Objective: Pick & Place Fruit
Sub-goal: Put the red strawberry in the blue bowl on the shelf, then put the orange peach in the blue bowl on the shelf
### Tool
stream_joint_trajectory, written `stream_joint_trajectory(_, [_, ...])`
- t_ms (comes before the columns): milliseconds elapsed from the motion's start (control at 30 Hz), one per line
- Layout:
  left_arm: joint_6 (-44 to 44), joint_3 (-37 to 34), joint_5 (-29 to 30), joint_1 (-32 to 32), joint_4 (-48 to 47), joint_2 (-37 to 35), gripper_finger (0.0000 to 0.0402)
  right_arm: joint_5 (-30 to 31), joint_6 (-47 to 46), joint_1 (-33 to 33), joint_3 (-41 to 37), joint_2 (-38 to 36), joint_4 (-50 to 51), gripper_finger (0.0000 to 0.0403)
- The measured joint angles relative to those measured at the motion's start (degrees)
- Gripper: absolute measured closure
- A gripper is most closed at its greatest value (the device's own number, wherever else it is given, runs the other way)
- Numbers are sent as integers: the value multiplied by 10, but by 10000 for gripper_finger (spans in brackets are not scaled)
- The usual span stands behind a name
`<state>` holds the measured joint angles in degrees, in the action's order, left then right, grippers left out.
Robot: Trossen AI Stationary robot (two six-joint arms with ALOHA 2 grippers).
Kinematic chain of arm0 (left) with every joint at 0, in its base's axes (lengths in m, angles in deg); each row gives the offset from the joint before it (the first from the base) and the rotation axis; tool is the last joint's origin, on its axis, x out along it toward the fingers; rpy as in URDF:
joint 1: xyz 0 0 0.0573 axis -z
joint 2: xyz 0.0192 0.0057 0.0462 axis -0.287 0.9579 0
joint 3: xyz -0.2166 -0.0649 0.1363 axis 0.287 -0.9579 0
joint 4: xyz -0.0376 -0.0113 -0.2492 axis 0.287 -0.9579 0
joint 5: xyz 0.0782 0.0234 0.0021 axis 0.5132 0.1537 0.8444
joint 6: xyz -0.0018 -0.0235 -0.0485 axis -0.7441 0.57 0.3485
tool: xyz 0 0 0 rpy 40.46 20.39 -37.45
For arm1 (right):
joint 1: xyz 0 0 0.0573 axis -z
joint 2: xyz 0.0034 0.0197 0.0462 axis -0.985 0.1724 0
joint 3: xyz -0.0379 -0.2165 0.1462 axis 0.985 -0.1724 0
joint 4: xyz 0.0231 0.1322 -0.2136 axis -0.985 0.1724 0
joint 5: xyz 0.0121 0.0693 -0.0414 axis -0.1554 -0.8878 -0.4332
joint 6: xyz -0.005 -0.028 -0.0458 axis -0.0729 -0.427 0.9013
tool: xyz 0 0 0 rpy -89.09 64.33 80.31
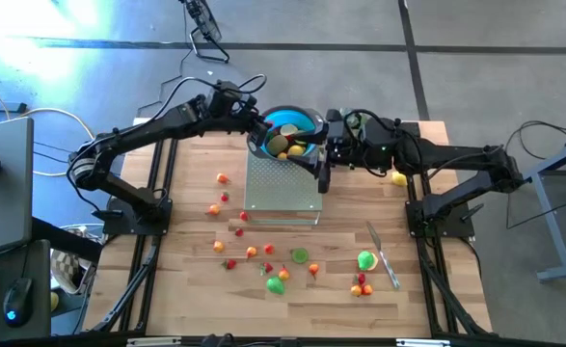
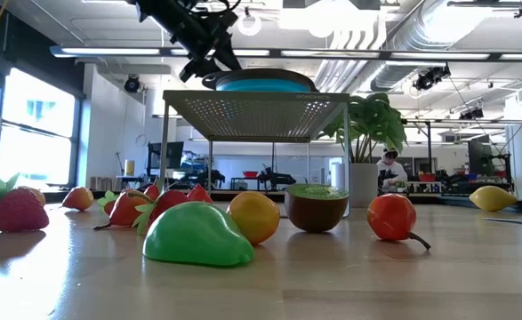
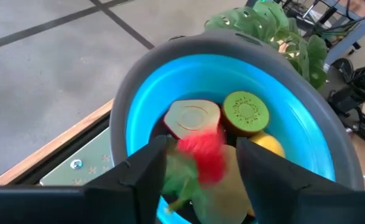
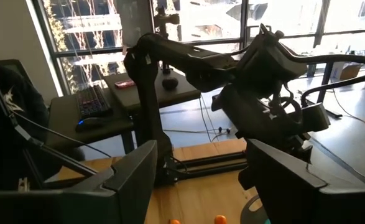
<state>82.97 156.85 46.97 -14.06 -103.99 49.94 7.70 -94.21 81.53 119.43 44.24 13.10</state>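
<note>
The wooden table (image 1: 292, 289) fills the middle of the high view, with both dark arms reaching in from the left and right edges toward the upper centre. There a perforated metal stand (image 1: 283, 188) is seen, and the blue bowl (image 1: 307, 123) is set on its top at the far end. In the low view the bowl (image 2: 265, 82) sits at the upper centre of the frame, above the mesh shelf (image 2: 256, 111).

The left gripper (image 1: 266, 138) is held over the bowl's left rim. In the left wrist view its fingers (image 3: 138, 171) are seen parted, and a red strawberry (image 3: 201, 155) is blurred between them, just above the fruit already in the bowl (image 3: 232, 118); whether it is gripped or loose cannot be told. The right gripper (image 1: 323, 159) is parked beside the bowl's right rim, its fingers (image 4: 132, 171) spread with nothing between them.

More fruit (image 1: 263, 255) is scattered across the lower half of the table, well apart from both grippers. A knife (image 1: 384, 255) lies at lower right.
</note>
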Motion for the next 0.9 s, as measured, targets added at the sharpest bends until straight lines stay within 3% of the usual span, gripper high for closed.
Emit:
stream_joint_trajectory(133, [2,0,-1,0,0,0,172,0,0,0,0,0,6,164])
stream_joint_trajectory(300, [8,0,-9,0,-11,-22,177,0,0,0,0,0,9,164])
stream_joint_trajectory(700, [-11,0,-23,2,-182,-135,322,-2,0,-9,0,-7,16,164])
stream_joint_trajectory(900, [15,0,-12,38,-295,-189,372,-2,0,-11,0,-9,21,164])
